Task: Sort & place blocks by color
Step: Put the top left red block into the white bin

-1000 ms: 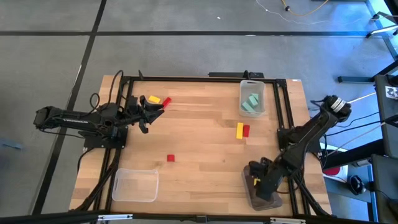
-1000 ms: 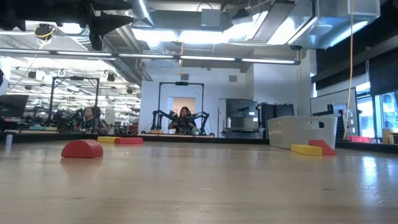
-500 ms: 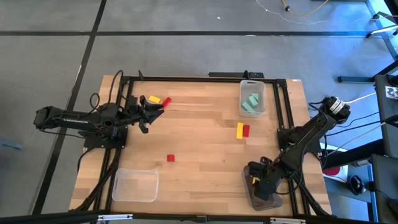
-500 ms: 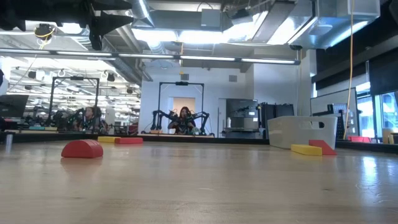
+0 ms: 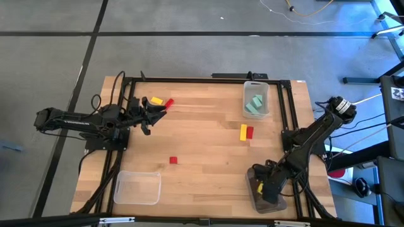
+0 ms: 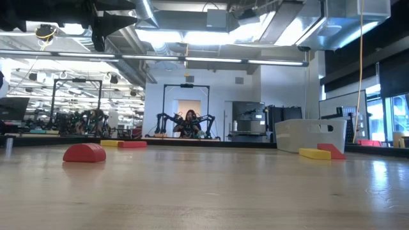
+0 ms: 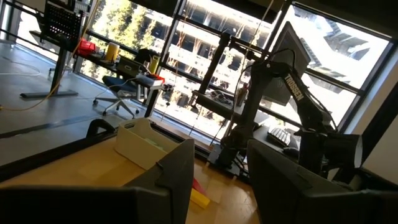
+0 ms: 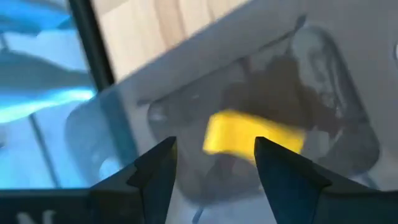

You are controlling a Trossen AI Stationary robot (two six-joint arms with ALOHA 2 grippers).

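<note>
A: Blocks first, then; two pale teal blocks (image 5: 254, 104) sit in the clear bin (image 5: 255, 86) at the far edge of the table, so that colour looks sorted; a yellow block (image 8: 252, 134) lies in the grey bin (image 5: 254, 200) at the near right corner.

B: And right above it hangs the right gripper (image 5: 266, 186); in its wrist view the fingers stand apart with the yellow block between them but beyond the tips, lying on the bin floor; nothing held, I'd say it is let go.

A: What's left? A yellow and red pair (image 5: 246, 132) lies side by side mid-table; a lone red block (image 5: 173, 161) sits nearer the front; another yellow and red pair (image 5: 161, 101) waits at the far left.

B: Just beside that pair sits the left gripper (image 5: 158, 111); its fingers are parted and empty in the wrist view, idle by the look of it.

A: And the second clear bin (image 5: 137, 188) at the near left holds nothing I can see; presumably for red.

B: So roughly a third done, by my judgement; five blocks lie loose on the wood.
</note>
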